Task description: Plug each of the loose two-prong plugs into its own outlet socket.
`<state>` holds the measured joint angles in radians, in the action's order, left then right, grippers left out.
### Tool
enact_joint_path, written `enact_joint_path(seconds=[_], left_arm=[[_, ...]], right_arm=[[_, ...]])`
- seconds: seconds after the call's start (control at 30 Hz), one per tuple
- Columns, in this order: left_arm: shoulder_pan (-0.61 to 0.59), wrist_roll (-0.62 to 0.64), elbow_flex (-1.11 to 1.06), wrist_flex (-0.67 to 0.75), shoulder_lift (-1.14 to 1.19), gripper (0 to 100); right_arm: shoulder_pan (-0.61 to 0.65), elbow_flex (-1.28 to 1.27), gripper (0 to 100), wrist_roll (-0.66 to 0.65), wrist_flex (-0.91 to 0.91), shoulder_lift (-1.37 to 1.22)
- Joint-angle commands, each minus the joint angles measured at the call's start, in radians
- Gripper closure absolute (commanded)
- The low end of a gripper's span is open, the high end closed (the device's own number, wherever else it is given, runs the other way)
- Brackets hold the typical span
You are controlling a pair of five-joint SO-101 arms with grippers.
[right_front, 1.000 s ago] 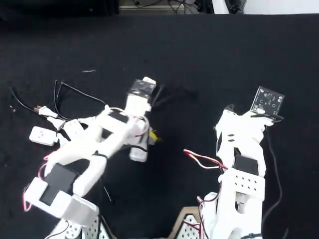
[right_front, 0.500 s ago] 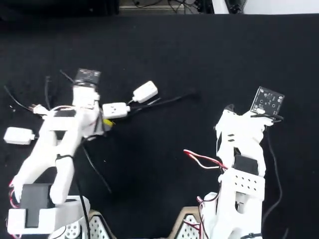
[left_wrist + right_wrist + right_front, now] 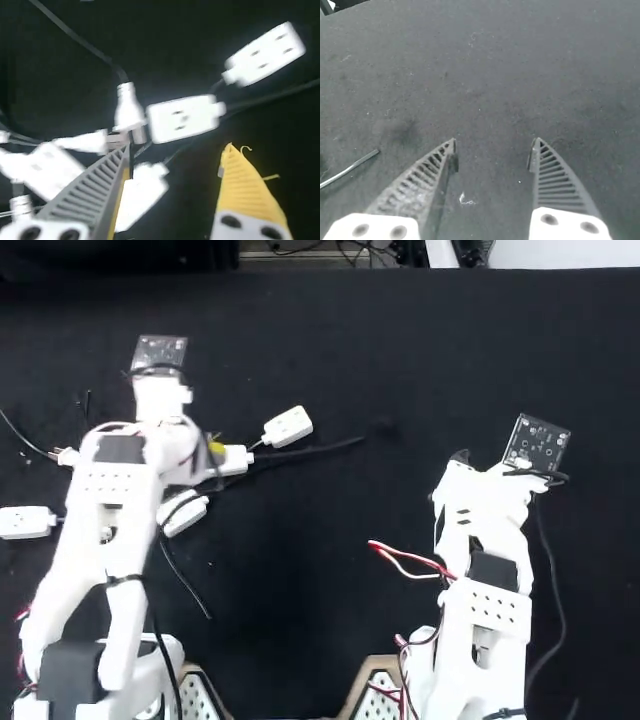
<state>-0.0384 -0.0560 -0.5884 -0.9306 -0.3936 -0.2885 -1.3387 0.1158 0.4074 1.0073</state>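
Two pairs of jaws stand wide apart, and neither holds anything. The left jaws, with a grey finger [image 3: 95, 192] and a yellow finger [image 3: 245, 190], hover just above a cluster of white pieces at the left of the black worktop [image 3: 420, 360]. Blur makes it hard to tell whether either finger touches a piece. Just beyond the tips lies an outlet block [image 3: 182, 118], its socket slots facing up. A white plug [image 3: 127, 107] on a black cable [image 3: 75, 40] sits against one end of it; whether its prongs are in a socket cannot be made out. A second outlet block [image 3: 265, 52] lies farther off, apart from the first. Nearer the wrist, other white blocks [image 3: 35, 165] are smeared and partly hidden behind the grey finger. In the high view a further outlet block [image 3: 22, 523] lies at the worktop's left edge, with a small loose plug [image 3: 67, 456] near it. The right jaws hang over the worktop well apart from the cluster, near a cable end [image 3: 347, 167] that is cut off at the edge.
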Motion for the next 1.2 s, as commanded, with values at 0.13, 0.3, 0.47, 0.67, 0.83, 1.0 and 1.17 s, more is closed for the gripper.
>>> enact_joint_path(seconds=[0.13,0.3,0.47,0.67,0.83,1.0,1.17], left_arm=[[0.219,0.23,-0.068,0.319,0.163,71],[0.229,0.173,-0.031,0.393,0.292,71],[0.213,-0.077,0.027,0.388,0.416,71],[0.096,-0.307,0.128,0.25,0.512,71],[-0.025,-0.445,0.188,0.163,0.52,71],[-0.147,-0.568,0.191,0.157,0.528,71],[-0.236,-0.635,0.189,0.161,0.526,71]], right_arm=[[-0.018,0.028,77.6,0.008,-0.025,0.035],[-0.018,0.027,77.6,0.006,-0.025,0.035],[-0.018,0.027,77.6,0.005,-0.025,0.035],[-0.018,0.027,77.6,0.003,-0.025,0.035],[-0.018,0.027,77.6,0.003,-0.025,0.035],[-0.018,0.027,77.6,0.003,-0.025,0.035],[-0.018,0.027,77.6,0.005,-0.025,0.035]])
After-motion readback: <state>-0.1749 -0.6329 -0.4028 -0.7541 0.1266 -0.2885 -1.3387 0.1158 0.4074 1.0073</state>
